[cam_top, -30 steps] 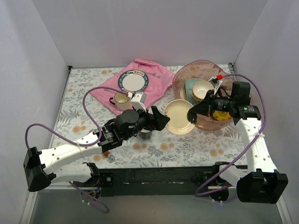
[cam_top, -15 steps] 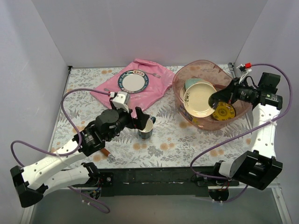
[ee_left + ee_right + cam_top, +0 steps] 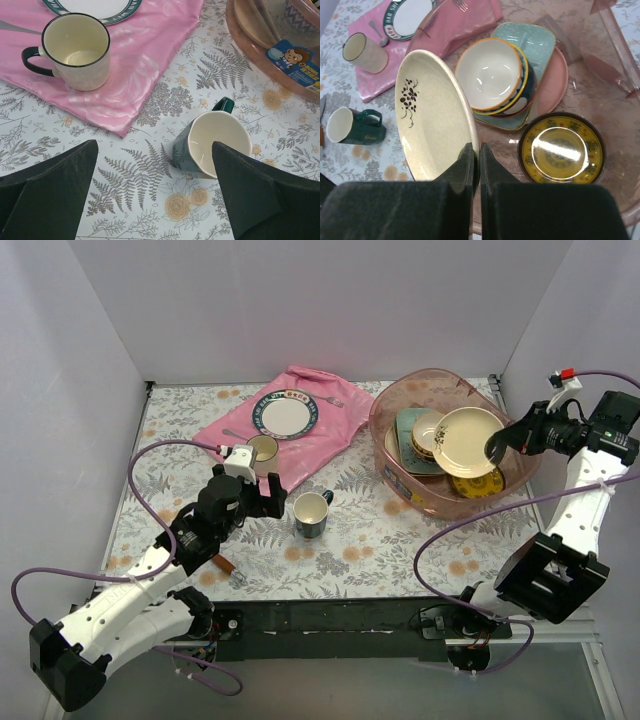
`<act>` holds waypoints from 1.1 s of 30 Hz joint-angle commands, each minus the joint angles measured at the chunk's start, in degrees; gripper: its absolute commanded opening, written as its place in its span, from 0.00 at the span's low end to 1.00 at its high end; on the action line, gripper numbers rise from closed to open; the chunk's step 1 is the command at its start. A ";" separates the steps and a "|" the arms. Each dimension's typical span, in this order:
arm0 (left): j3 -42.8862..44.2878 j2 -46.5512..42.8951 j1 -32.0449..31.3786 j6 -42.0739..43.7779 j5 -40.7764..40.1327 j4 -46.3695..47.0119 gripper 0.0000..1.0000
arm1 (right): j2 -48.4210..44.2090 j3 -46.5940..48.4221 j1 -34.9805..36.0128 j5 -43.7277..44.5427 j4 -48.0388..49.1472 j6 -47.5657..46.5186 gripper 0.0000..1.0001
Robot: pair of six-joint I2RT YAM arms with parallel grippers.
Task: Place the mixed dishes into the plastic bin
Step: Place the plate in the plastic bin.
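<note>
My right gripper (image 3: 497, 447) is shut on the rim of a cream plate with a small black flower (image 3: 467, 441), held tilted over the plastic bin (image 3: 400, 400). In the right wrist view the gripper (image 3: 479, 155) pinches the plate (image 3: 435, 130) above stacked bowls (image 3: 490, 75), a pale green tray (image 3: 532, 42), a pink plate (image 3: 556, 82) and a yellow dark-rimmed plate (image 3: 561, 147). My left gripper (image 3: 272, 497) is open and empty, left of a dark green mug (image 3: 311, 513) standing on the table. In the left wrist view the gripper (image 3: 155, 200) is open with the mug (image 3: 212, 145) by the right finger.
A pink cloth (image 3: 330, 425) at the back holds a blue-rimmed plate (image 3: 285, 415), a cream mug (image 3: 263, 450) and cutlery. A wooden-handled utensil (image 3: 228, 567) lies near the front edge under my left arm. The bin wall (image 3: 615, 60) is right of my right gripper.
My right gripper has carried the cream plate to the right, further over the bin. My left gripper has drawn back to the left, away from the green mug, which stays standing.
</note>
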 commanded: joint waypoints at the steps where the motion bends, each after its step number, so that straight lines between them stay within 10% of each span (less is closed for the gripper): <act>1: -0.27 -1.39 0.33 1.79 -1.49 0.74 0.98 | 0.05 2.86 -0.77 3.95 2.07 -0.46 0.01; 33: -0.35 -3.06 0.33 2.31 -3.43 -1.11 0.98 | 11.74 2.77 2.74 32.43 11.21 -2.48 0.01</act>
